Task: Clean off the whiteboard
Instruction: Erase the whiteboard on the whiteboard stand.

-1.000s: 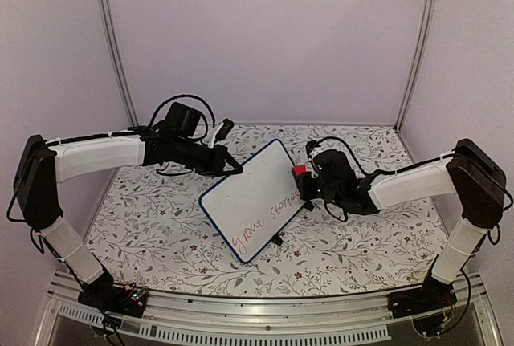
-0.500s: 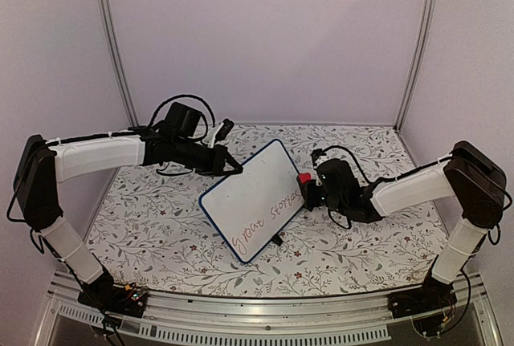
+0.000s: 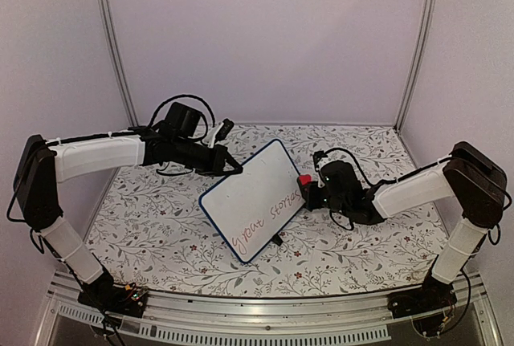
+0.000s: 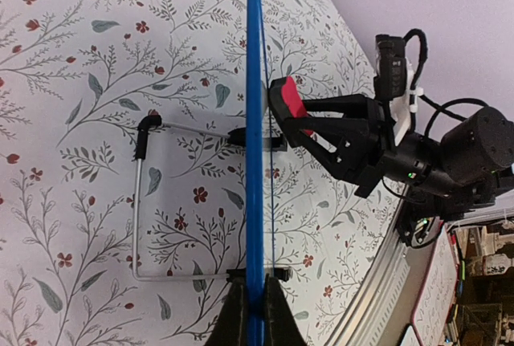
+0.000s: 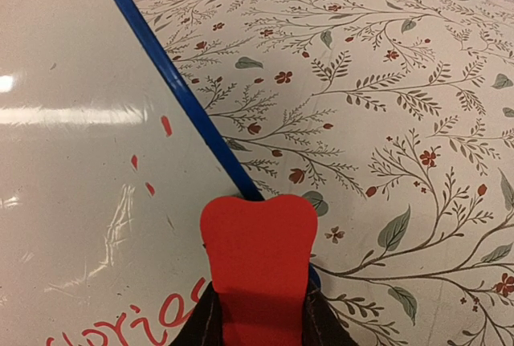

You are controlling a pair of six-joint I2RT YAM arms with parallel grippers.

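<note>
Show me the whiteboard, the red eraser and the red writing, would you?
whiteboard (image 3: 250, 188): top view, blank middle of its face.
eraser (image 5: 259, 254): right wrist view, centre of its red face.
writing (image 3: 250, 232): top view, on the first word.

Red handwriting (image 3: 267, 221) is carried on the whiteboard (image 3: 249, 181). It is set along the board's near long edge and ends close to its right-hand corner. In the top view it is read as "great stories", though the letters are small and not fully sharp. In the right wrist view only the tail of the second word, roughly "ories", is shown at the lower edge of the white face.
</note>
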